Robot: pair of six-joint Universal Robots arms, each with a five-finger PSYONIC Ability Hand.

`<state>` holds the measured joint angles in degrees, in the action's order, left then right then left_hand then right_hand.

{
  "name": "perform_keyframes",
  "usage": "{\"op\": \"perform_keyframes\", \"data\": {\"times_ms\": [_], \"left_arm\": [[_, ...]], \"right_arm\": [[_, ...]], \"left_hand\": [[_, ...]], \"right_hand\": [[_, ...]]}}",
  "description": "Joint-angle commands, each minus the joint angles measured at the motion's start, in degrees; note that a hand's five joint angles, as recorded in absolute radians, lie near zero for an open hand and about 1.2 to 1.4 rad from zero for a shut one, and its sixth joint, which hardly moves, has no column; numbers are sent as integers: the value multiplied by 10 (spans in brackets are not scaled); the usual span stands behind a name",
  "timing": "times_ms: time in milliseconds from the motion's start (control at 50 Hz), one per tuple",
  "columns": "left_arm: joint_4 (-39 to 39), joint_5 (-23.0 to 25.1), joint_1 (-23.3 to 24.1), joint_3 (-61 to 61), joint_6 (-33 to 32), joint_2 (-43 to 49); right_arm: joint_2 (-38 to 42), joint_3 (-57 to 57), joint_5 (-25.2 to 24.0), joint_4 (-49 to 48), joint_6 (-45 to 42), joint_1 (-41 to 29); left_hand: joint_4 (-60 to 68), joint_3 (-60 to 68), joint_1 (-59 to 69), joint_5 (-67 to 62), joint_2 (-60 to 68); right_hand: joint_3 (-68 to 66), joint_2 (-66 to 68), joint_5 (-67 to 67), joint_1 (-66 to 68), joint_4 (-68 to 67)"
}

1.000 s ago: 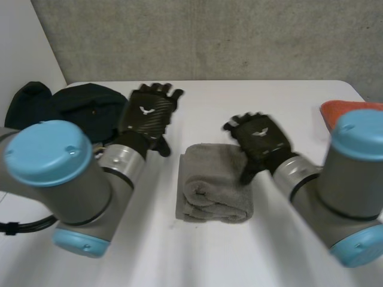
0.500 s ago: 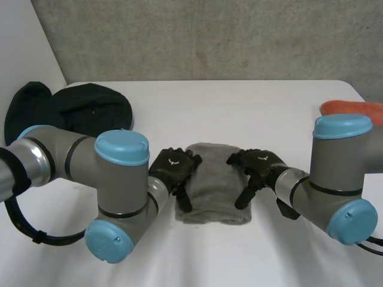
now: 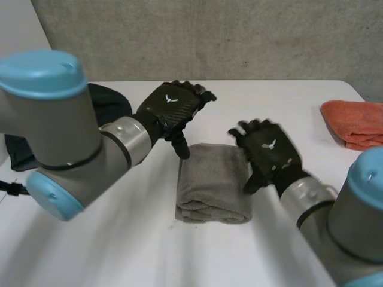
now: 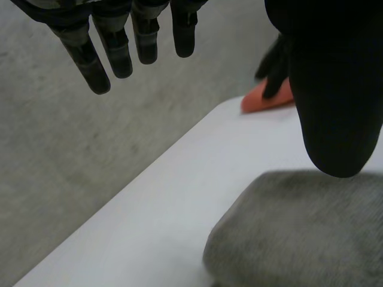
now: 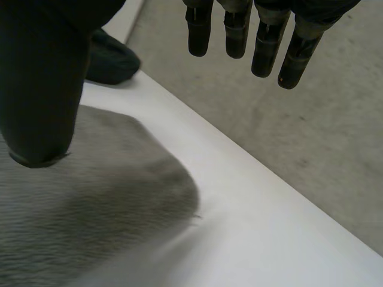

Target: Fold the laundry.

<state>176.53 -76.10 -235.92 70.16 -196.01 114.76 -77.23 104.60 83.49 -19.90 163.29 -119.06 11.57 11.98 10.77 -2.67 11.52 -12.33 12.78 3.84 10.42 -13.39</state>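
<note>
Grey towel (image 3: 212, 182) folded into thick rectangle, mid-table. L hand (image 3: 169, 109) & R hand (image 3: 267, 150) flank its far end, fingers straight, spread, off cloth.

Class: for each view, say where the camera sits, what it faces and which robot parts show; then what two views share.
Head view: behind, between the arms, looking down at the white table; both arms show.
Left wrist view: on that wrist, along the open left hand, over the grey towel.
Right wrist view: likewise, along the open right hand.
Both wrist views share the towel.
</note>
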Motion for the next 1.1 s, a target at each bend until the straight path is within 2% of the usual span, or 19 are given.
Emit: {"op": "perform_keyframes", "data": {"times_ms": [20,320,380,660,900,1100], "left_arm": [[-70,93,-21,-40,24,-13],[-71,93,-23,-44,34,-8],[-71,93,-23,-42,33,-8],[-70,94,-26,-32,34,-9],[-68,95,-27,-20,35,-9],[-65,95,-29,-14,36,-9]], "right_arm": [[66,29,3,-29,-17,-72],[165,-16,15,-84,-73,-81],[180,-28,20,-85,-76,-81],[203,-57,25,-83,-75,-81],[233,-95,26,-81,-75,-81],[245,-125,39,-80,-75,-76]], "left_hand": [[3,-1,11,8,4],[0,-4,8,11,0],[0,-4,8,11,0],[0,-4,8,11,0],[0,-4,8,11,0],[0,-4,8,11,0]], "right_hand": [[23,-28,-38,-4,34],[23,-28,-38,-4,34],[-26,21,11,45,-15],[-53,49,38,72,-43],[-230,225,215,249,-219],[-676,672,661,695,-666]]}}
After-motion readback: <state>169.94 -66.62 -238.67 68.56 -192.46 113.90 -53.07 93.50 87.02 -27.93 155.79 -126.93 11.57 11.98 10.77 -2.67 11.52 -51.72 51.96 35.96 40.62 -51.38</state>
